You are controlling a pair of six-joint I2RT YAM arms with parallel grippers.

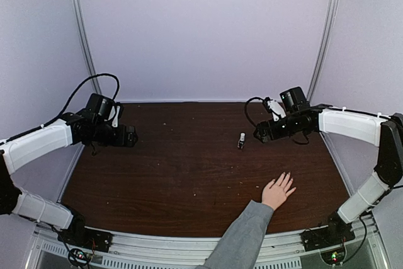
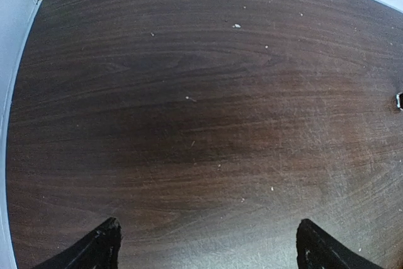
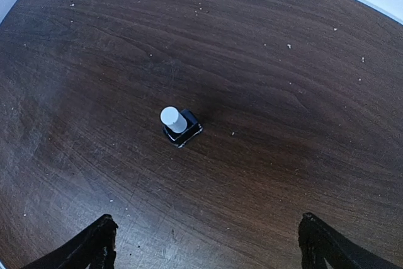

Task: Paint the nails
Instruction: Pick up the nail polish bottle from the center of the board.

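Note:
A light-skinned hand (image 1: 278, 191) with a grey sleeve lies flat on the dark wooden table (image 1: 189, 168) at the front right, fingers spread. Its nails (image 1: 287, 176) are only tiny pale tips in the top view. A small dark polish bottle (image 1: 241, 140) with a white cap stands upright behind the hand. In the right wrist view the bottle (image 3: 181, 126) sits ahead of my open right gripper (image 3: 206, 242), well apart from it. From above, the right gripper (image 1: 259, 135) hovers just right of the bottle. My left gripper (image 1: 130, 135) hangs open over the table's left side, holding nothing.
Pale walls and metal corner posts (image 1: 84, 36) enclose the table on three sides. The left wrist view shows bare wood between the open left gripper (image 2: 208, 245) fingers. The grey sleeve (image 1: 242, 237) crosses the table's front edge between the arm bases.

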